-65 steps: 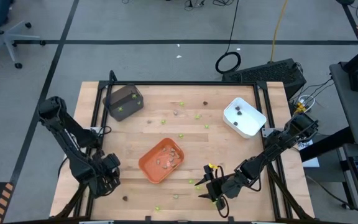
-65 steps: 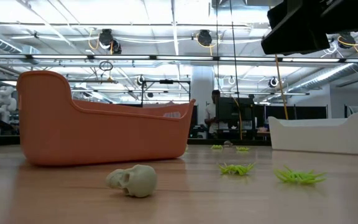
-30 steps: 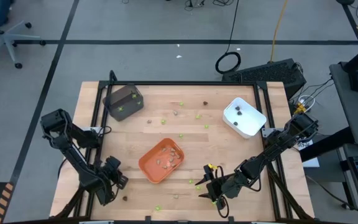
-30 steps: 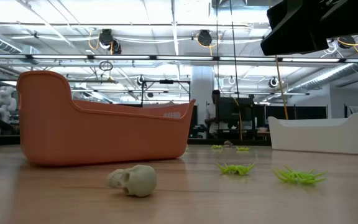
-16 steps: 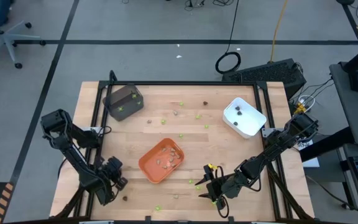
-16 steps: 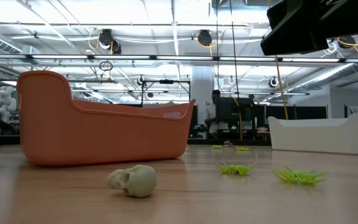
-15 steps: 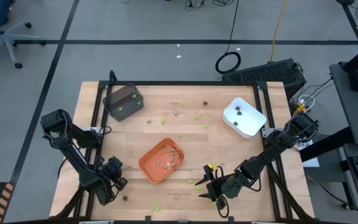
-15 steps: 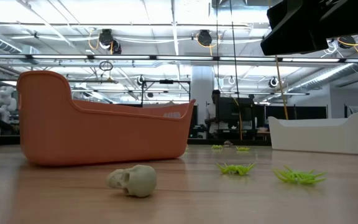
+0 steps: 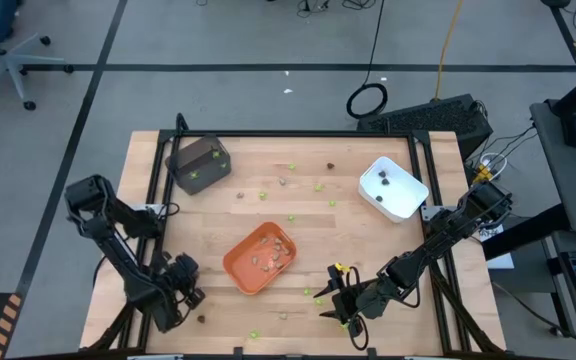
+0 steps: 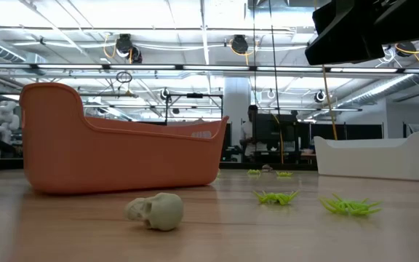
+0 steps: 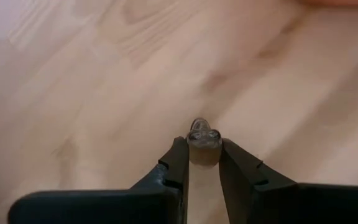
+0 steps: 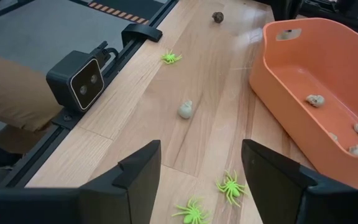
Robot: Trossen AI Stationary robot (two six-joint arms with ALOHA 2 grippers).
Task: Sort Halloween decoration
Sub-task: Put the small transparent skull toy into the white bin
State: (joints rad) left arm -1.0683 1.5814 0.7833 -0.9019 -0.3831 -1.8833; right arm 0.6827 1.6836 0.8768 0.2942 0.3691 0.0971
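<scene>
No readable writing anywhere; the raised mark on the orange tray (image 10: 115,149) wall in the low view was too small to make out.

Left gripper (image 11: 202,155) sat at the near-left part of the table (image 9: 168,215), fingers closed on a small tan-grey skull (image 11: 203,138) held just above the wood. Right gripper (image 12: 201,165) hovered near the front edge by the orange tray, fingers half open, holding nothing.

Halloween decoration was scattered: lime-green spiders (image 12: 230,186) under the right gripper, another skull (image 12: 185,110) beside them, a dark brown piece (image 12: 217,17) farther off, several skulls inside the orange tray. White tray (image 9: 393,188) at right rear held dark bits, type unclear. Dark grey tray (image 9: 199,162) at left rear showed green specks, too small to identify.

Low view caught only a dark slab of arm at top right, cropped. Tan fabric at the right wrist view's edge, cut off.
</scene>
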